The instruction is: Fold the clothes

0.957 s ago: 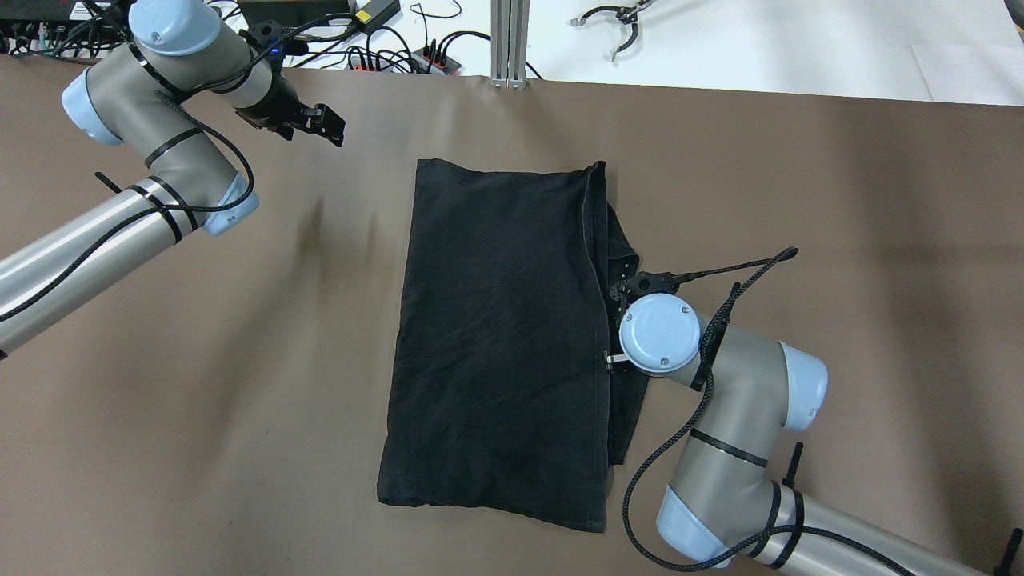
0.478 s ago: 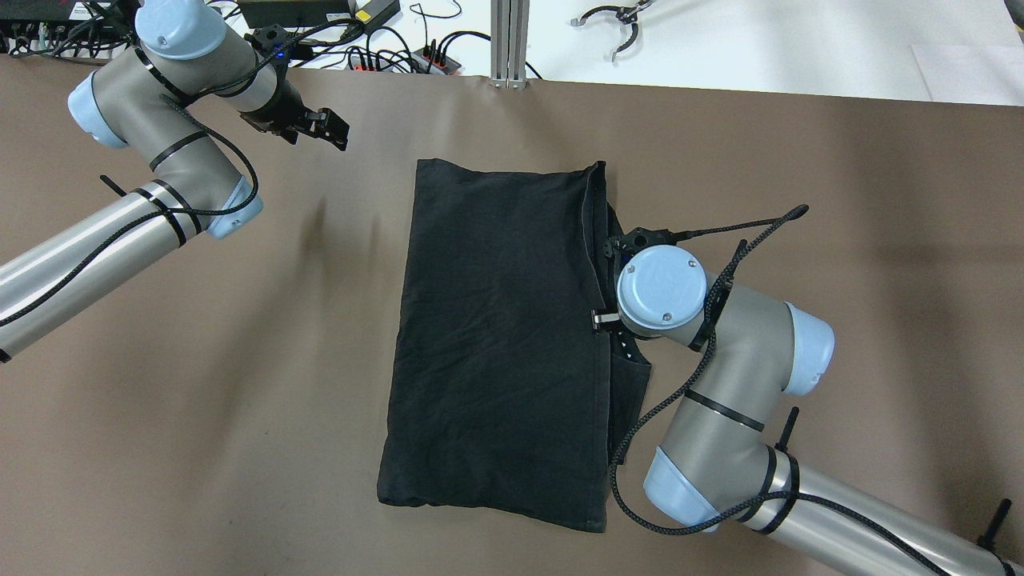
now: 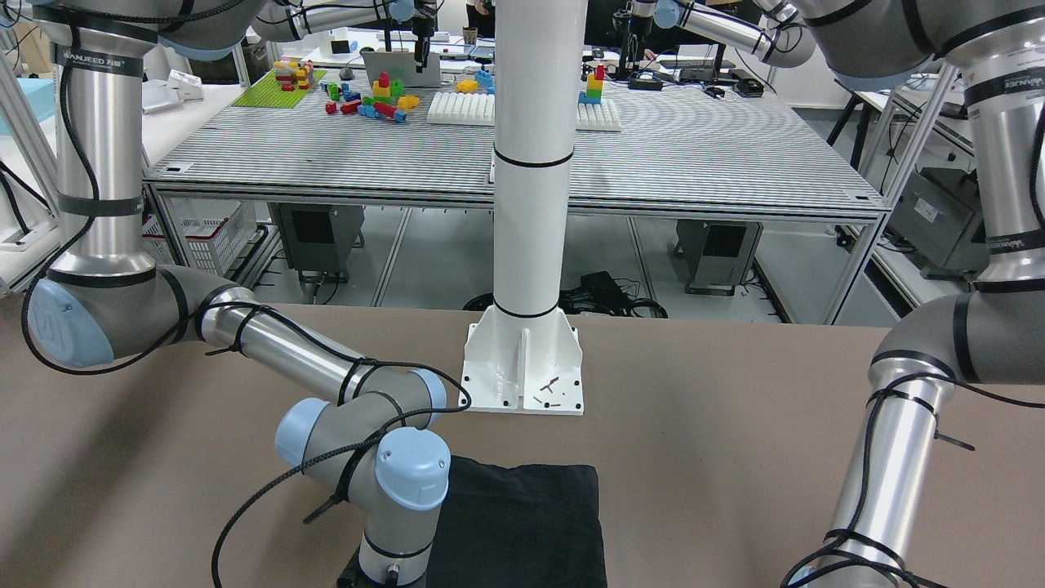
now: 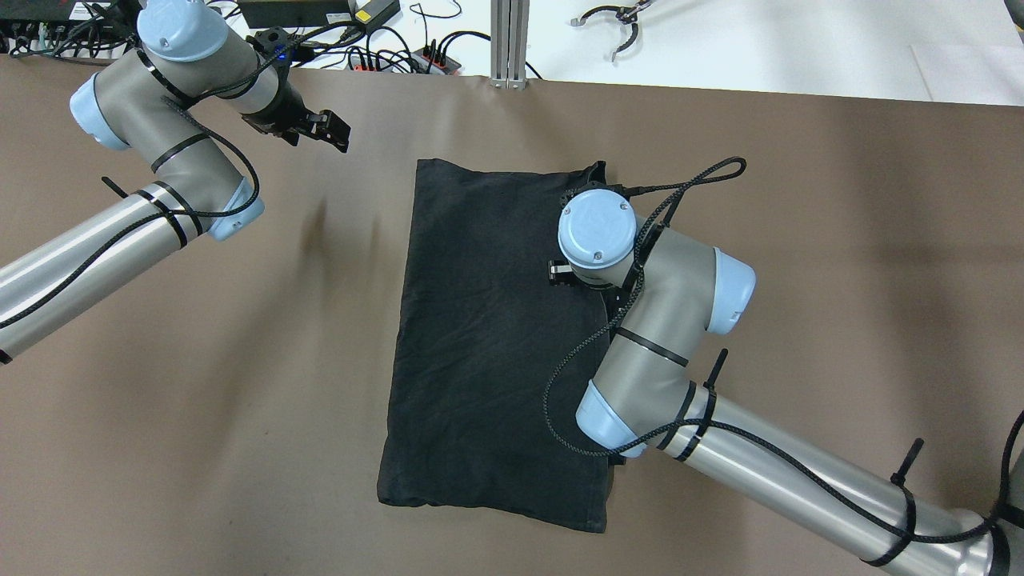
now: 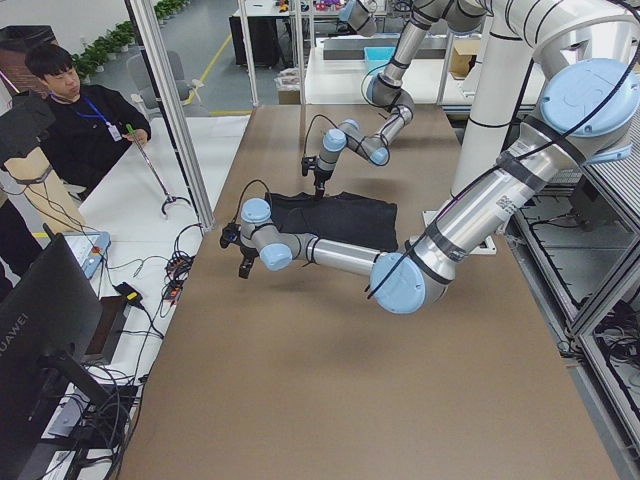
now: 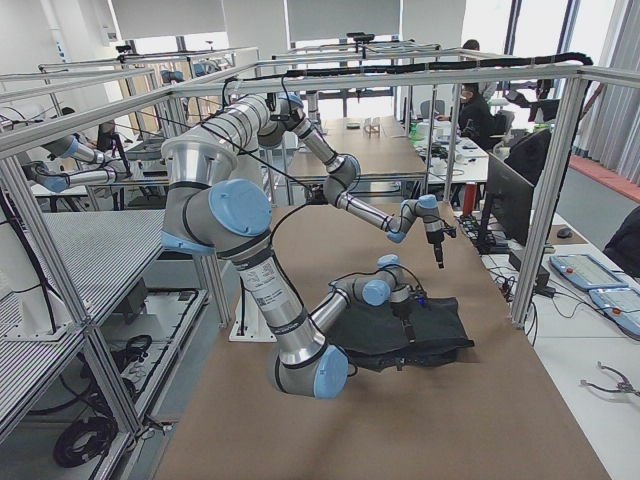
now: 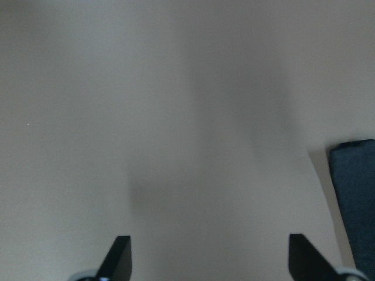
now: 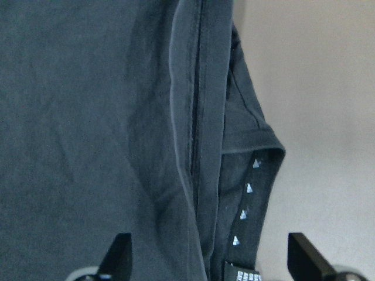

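Note:
The black clothes (image 4: 488,344) lie folded flat in the middle of the brown table, also in the front view (image 3: 522,514). My right gripper (image 8: 208,257) is open and empty, pointing down over the clothes' right hemmed edge near the far end. In the overhead view it is hidden under the right wrist (image 4: 596,224). The right wrist view shows the hem (image 8: 196,117) and an under-layer with small white marks (image 8: 246,205) sticking out to the right. My left gripper (image 4: 332,132) is open and empty above bare table, left of the clothes' far left corner (image 7: 354,199).
The white pole's base plate (image 3: 522,367) stands on the robot's side of the table. Cables and power strips (image 4: 400,56) lie along the far edge. A black claw tool (image 4: 616,24) lies on the white table beyond. An operator (image 5: 70,120) sits there.
My right arm has moved toward the far end along the clothes' right edge and now covers the protruding under-layer. My left gripper has barely moved.

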{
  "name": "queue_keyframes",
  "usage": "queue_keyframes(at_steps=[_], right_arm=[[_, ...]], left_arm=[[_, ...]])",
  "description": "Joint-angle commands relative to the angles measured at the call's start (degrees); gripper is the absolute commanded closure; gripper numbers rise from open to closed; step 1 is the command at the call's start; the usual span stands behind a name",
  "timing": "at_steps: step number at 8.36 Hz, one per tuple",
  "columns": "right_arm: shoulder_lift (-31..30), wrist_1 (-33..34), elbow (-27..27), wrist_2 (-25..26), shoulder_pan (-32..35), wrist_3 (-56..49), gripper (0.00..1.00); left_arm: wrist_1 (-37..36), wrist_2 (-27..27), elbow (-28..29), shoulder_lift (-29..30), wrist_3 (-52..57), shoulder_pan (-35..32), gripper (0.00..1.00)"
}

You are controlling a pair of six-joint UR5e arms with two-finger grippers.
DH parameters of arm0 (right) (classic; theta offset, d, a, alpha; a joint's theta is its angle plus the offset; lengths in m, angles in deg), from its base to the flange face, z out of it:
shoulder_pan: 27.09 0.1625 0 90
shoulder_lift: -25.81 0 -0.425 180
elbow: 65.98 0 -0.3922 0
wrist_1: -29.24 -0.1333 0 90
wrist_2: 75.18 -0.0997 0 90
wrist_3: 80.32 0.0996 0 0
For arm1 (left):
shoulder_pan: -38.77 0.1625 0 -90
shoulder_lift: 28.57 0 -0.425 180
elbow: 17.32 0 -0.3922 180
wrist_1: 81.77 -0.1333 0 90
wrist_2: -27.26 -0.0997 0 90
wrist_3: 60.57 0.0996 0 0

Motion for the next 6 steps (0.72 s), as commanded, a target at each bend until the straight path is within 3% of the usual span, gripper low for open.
queue_keyframes(at_steps=[1, 4, 6], right_arm=[[2.36, -8.81, 10.41, 0.31, 2.27, 0.02, 0.06], [1.31, -8.82, 10.42, -0.04, 4.64, -1.91, 0.06], [-2.81, -9.95, 9.81, -0.13, 6.23, -5.68, 0.06]], left_arm=[[0.09, 0.00, 0.00, -0.03, -0.09, 0.36, 0.06], [0.09, -0.09, 0.00, -0.03, 0.00, 0.36, 0.06], [0.09, 0.00, -0.09, -0.12, 0.00, 0.36, 0.06]])
